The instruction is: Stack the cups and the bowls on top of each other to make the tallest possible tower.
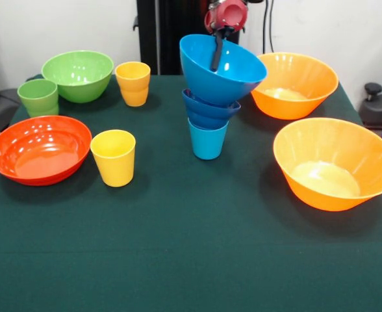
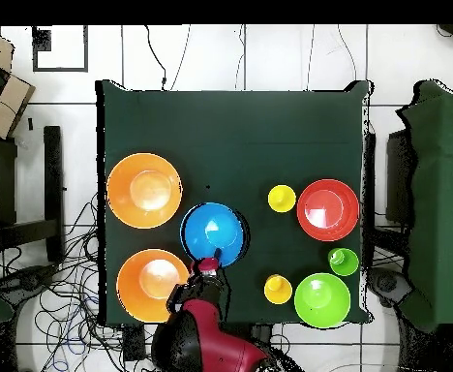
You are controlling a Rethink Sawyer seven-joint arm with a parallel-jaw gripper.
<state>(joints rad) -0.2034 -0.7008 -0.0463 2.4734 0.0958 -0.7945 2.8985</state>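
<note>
A tower stands mid-table: a light blue cup [image 1: 207, 142] at the bottom, the small dark blue bowl [image 1: 207, 112] on it, and the medium light blue bowl [image 1: 230, 71] tilted on top. My gripper [image 1: 216, 60] comes down from above with one dark finger inside that top bowl at its far rim, shut on the rim. In the overhead view the gripper [image 2: 212, 260] sits at the edge of the light blue bowl [image 2: 214, 231], which hides the pieces below it.
On the green table [image 1: 191, 247]: red-orange bowl [image 1: 40, 148], two yellow cups [image 1: 114, 157] [image 1: 133, 83], green cup [image 1: 38, 97] and green bowl [image 1: 78, 75] on the left. Two large orange bowls [image 1: 295, 84] [image 1: 334, 162] on the right.
</note>
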